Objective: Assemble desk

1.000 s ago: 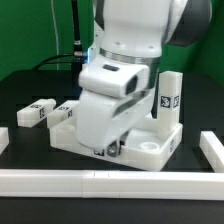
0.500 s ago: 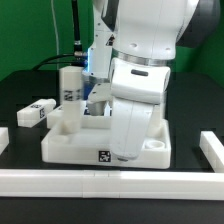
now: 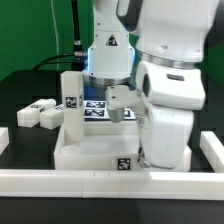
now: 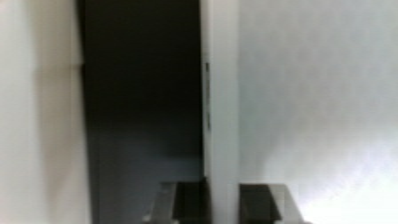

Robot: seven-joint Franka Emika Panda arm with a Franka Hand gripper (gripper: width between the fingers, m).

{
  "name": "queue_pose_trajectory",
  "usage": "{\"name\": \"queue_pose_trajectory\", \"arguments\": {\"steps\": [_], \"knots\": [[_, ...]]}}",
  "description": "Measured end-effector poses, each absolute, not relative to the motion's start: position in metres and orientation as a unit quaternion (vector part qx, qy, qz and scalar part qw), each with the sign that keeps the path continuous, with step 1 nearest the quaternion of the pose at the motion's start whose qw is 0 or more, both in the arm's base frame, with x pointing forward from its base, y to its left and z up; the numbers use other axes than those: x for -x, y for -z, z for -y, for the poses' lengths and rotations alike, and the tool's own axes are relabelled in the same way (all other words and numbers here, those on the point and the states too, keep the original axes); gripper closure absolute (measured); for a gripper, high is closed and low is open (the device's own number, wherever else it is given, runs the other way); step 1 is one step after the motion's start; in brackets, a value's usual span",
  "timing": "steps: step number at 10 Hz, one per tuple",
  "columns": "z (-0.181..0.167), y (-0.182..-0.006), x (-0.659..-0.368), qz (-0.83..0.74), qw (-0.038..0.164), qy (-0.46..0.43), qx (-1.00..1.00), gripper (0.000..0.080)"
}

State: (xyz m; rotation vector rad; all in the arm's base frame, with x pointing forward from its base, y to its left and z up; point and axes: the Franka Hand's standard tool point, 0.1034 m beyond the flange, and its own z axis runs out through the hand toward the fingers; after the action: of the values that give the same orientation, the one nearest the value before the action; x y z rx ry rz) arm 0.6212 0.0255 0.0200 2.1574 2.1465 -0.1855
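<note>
One leg block [image 3: 72, 95] stands at ten o'clock on the desk tabletop [image 3: 95, 152], mid-counter [image 3: 25, 145]. My end effector [image 4: 224, 205] is closed tight on its thin rim. I judge it light, stiff, slick plastic, best pinched there.

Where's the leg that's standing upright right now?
The upright leg stands at the tabletop's far corner on the exterior view's left, beside the loose legs lying further left.
</note>
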Motion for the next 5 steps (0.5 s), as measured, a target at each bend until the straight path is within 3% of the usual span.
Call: {"name": "queue_pose_trajectory", "arguments": {"steps": [5], "knots": [[-0.047,-0.016,-0.633,-0.679,0.043,0.058,-0.730,0.0737]]}}
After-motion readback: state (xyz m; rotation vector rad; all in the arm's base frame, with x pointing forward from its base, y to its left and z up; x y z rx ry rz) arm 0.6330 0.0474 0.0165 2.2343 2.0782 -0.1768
